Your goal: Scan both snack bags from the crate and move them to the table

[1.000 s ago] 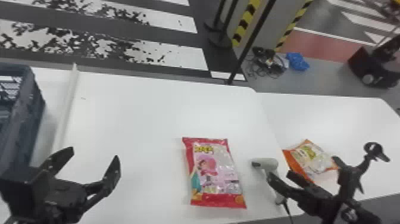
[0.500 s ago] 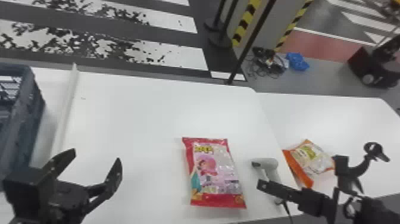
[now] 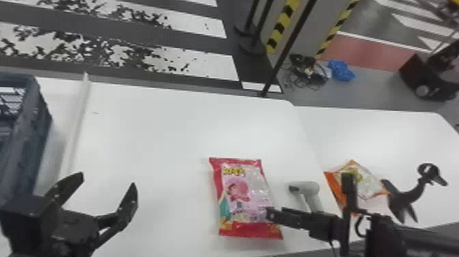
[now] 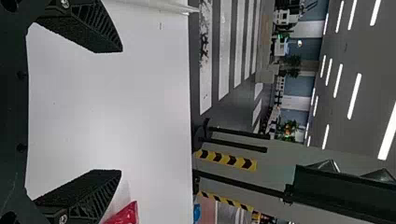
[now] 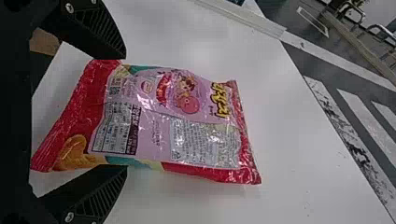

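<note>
Pink bag [image 3: 244, 196]: long axis near to far, title end far. Left tool [image 3: 108, 179], right tool [image 3: 309, 195] wide.

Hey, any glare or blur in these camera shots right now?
Head view: soft glare on the white table, background slightly blurred. Right wrist view: shiny highlights on the pink snack bag. Left wrist view: bright ceiling lights, faint shadow near the lower jaw.

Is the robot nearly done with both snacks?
The orange bag and pink bag are both out of the crate, but the job looks unfinished. Neither is gripped: the right gripper is open around the pink bag, the left gripper open too. I can't tell what's scanned; scanning the pink bag with the scanner and moving it may be left.
</note>
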`<state>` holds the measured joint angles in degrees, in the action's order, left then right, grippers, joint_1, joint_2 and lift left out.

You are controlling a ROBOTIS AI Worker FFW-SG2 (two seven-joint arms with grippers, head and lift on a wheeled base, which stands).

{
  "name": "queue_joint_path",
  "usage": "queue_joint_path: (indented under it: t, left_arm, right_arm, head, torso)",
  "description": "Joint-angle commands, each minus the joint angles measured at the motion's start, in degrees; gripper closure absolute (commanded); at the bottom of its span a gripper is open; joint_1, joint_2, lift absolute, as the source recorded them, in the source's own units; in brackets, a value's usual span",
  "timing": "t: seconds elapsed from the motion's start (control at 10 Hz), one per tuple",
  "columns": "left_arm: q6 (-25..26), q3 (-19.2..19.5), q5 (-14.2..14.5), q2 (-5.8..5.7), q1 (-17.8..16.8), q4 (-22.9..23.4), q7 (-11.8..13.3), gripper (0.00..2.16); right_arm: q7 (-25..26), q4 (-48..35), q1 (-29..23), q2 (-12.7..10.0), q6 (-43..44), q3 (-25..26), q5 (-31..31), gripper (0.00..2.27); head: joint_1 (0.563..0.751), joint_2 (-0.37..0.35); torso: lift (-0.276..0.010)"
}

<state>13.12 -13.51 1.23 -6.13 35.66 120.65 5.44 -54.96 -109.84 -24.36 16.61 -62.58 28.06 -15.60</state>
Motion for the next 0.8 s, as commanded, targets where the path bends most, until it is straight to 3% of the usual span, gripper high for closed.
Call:
queue_joint_path:
  t: [0.0,0.6,0.7]
  left_arm:
    - [0.55,0.15,0.0,-0.02,0.02,0.29,0.01,0.07]
    - [3.01,0.32,0.27,0.07,-1.04,0.2,0.01,0.07]
    - [3.01,0.41,0.27,-0.02,-1.04,0.11,0.01,0.07]
  right_arm:
    - [0.9,1.12,1.07,-0.09,3.56,-2.4,2.33,0.1]
    - [3.1,6.21,3.62,0.0,14.28,-9.69,8.13,0.13]
    - [1.87,7.8,4.14,0.26,18.5,-10.57,10.07,1.38]
  head:
    - [0.695,-0.35]
    - [0.695,-0.35]
    - [0.695,-0.349]
  torso:
    - [-0.087]
    - [-0.087]
    - [-0.087]
